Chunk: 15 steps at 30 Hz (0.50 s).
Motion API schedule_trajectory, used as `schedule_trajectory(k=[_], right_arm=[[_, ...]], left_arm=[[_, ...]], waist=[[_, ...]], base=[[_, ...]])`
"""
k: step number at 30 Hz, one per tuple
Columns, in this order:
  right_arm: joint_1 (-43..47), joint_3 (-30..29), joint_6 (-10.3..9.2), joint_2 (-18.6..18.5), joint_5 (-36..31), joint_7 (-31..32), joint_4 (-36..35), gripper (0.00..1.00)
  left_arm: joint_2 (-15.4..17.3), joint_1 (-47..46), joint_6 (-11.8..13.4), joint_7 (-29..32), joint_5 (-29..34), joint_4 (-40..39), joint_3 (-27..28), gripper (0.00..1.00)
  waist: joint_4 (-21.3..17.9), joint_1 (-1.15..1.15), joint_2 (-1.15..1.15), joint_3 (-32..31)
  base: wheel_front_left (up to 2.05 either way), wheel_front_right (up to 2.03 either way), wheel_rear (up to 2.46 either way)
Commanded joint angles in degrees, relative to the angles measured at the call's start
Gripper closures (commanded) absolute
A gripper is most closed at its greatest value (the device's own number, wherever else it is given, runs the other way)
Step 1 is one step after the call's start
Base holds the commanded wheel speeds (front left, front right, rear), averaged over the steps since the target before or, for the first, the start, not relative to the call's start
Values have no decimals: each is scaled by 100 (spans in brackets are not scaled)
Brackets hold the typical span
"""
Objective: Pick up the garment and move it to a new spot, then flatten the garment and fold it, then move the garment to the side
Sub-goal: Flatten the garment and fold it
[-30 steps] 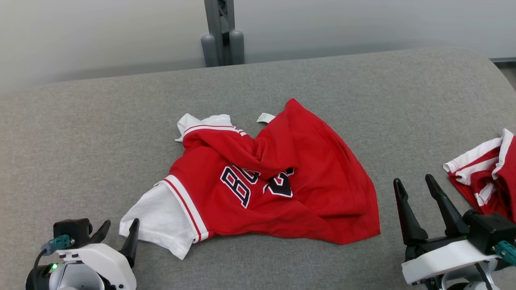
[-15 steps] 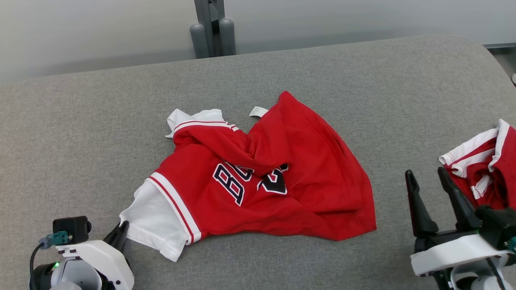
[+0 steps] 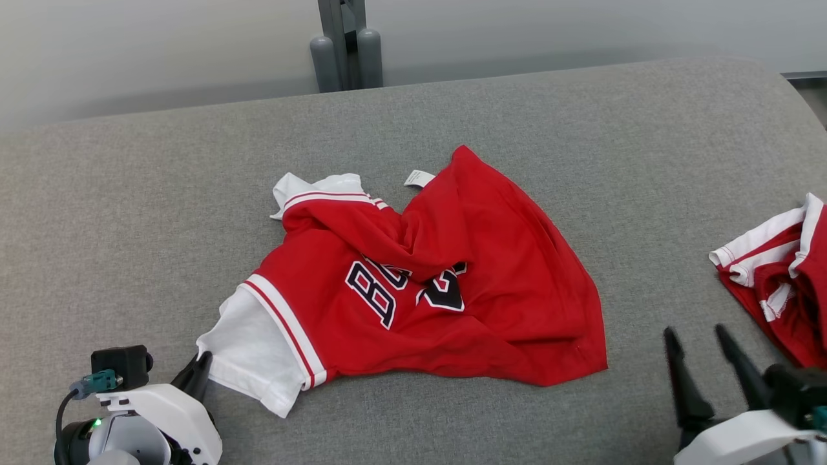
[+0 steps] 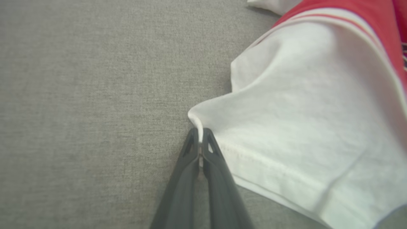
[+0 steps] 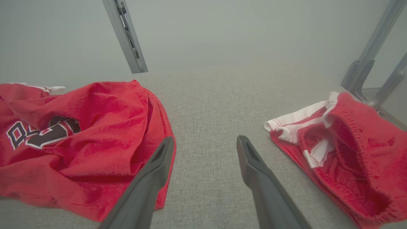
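PrimeBot X2W's left gripper (image 3: pixel 199 369) and right gripper (image 3: pixel 695 332) each end in two long, dark, tapering fingers (image 5: pixel 152 178) with hollow slots near the tips. Each is backed by a glossy white wrist housing (image 3: pixel 161 416). The left wrist carries a black boxy module (image 3: pixel 119 363), a teal connector (image 3: pixel 95 383), a black cable (image 3: pixel 60 423) and a small green light (image 3: pixel 96 423).

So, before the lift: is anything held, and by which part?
The left gripper pinches the jersey by a corner of its white sleeve; the right gripper holds nothing.
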Motion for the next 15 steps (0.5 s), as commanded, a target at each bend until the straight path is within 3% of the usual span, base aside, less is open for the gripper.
schedule_trajectory(k=[1, 15], right_arm=[[63, 121, -2, -21, 45, 52, 123, 0], [-559, 1175, -2, -24, -166, -13, 1198, 0]], left_arm=[[16, -53, 30, 16, -40, 12, -3, 100], [-20, -252, 13, -24, 6, 85, -99, 100]], waist=[[-5, 0, 0, 33], [116, 0, 0, 246]], base=[[0, 0, 0], [0, 0, 0]])
